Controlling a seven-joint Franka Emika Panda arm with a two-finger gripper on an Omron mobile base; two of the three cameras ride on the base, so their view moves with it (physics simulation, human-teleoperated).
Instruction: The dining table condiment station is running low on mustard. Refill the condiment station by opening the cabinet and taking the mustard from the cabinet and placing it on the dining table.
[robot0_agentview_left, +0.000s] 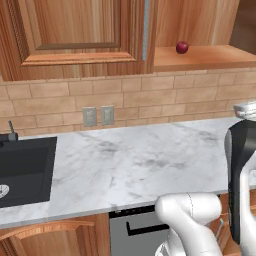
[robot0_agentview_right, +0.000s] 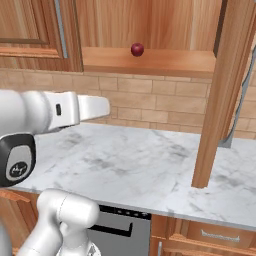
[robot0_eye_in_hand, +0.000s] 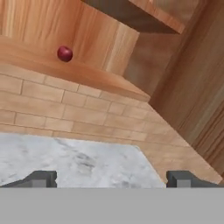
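The gripper (robot0_eye_in_hand: 111, 179) sits nearest the hand camera, its two dark fingertips (robot0_eye_in_hand: 41, 178) standing wide apart with nothing between them. Under them lies the marble counter (robot0_eye_in_hand: 65, 162), then the brick backsplash (robot0_eye_in_hand: 65, 105) rising behind it. Above and beyond the fingers is the cabinet (robot0_agentview_right: 150, 60), its right door (robot0_agentview_right: 220, 95) swung open towards the robot, so the lower shelf (robot0_eye_in_hand: 83, 72) is exposed. On that shelf rests a small dark red fruit (robot0_eye_in_hand: 64, 53), up and to the left of the fingers in the hand view. The mustard cannot be seen on the visible stretch of shelf; it may stand further along, or higher up. My judgement: the coming move turns on lifting the hand upward and forward into the opened cabinet to find it.
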